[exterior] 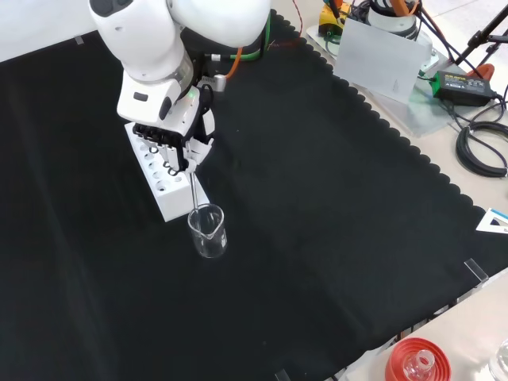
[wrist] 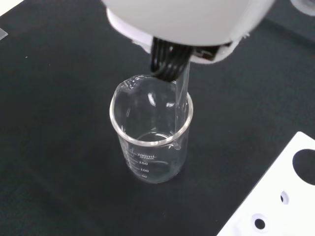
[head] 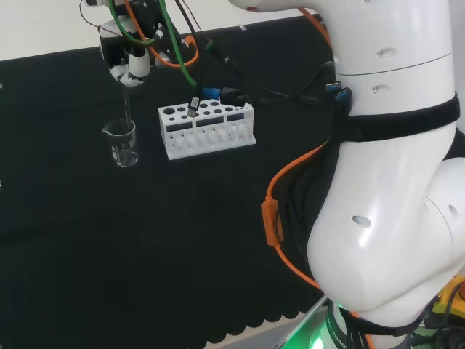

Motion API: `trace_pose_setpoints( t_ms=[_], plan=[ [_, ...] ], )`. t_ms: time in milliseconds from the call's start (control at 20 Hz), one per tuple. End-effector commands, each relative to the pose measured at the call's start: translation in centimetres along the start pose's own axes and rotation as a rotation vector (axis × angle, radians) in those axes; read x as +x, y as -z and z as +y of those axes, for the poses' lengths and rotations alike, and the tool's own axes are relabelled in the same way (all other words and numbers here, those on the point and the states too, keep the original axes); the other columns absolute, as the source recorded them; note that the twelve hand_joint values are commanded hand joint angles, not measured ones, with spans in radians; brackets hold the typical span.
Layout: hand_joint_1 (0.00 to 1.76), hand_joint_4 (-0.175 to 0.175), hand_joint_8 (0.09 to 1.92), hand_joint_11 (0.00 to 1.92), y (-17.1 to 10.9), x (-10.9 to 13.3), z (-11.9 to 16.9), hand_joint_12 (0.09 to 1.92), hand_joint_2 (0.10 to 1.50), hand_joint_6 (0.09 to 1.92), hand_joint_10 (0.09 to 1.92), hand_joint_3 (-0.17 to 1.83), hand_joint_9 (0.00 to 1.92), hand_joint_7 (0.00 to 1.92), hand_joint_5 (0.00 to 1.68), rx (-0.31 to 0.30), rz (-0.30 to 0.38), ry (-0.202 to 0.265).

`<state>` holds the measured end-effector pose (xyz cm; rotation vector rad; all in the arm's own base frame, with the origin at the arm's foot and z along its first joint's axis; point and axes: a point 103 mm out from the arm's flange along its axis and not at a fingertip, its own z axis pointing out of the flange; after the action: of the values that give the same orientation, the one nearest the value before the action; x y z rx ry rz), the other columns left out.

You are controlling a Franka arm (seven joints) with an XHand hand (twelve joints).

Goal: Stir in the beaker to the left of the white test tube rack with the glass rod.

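A clear glass beaker (head: pixel 123 143) stands on the black cloth just left of the white test tube rack (head: pixel 208 130) in the head view. In the front view the beaker (exterior: pixel 208 231) sits in front of the rack (exterior: pixel 163 181). The black and white hand (head: pixel 131 62) hangs above the beaker, fingers curled round a glass rod (head: pixel 127 107) that points straight down. In the wrist view the rod (wrist: pixel 182 101) reaches down inside the beaker (wrist: pixel 150 133), close to its wall. The hand (exterior: pixel 187 136) hovers over the rack's near end in the front view.
The arm's big white links (head: pixel 392 167) stand at the head view's right. A red ribbed stand (exterior: pixel 417 361) with a glass piece sits at the bench's front edge. Cables and a grey sheet (exterior: pixel 382 57) lie beyond the cloth's scalloped edge.
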<state>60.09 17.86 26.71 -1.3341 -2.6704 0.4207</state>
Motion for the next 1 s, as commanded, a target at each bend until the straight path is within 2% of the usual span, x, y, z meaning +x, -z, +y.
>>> trace_pose_setpoints(
  t_ms=[50,600,850,1000],
  plan=[
    [1.33,-0.175,0.70,1.66,0.1,1.6,-0.5,0.67,0.52,0.73,0.39,0.89,1.80,1.43,1.19,-0.008,-0.011,0.008],
    [1.33,-0.175,0.70,1.66,0.9,4.7,1.4,0.67,0.52,0.73,0.39,0.89,1.80,1.43,1.19,-0.010,-0.016,0.048],
    [1.33,-0.175,0.70,1.66,0.8,4.2,2.5,0.67,0.52,0.73,0.39,0.89,1.80,1.43,1.19,-0.003,-0.017,0.055],
    [1.33,-0.175,0.70,1.66,0.3,2.8,2.7,0.67,0.52,0.73,0.39,0.89,1.80,1.43,1.19,-0.007,-0.012,0.050]
  ],
)
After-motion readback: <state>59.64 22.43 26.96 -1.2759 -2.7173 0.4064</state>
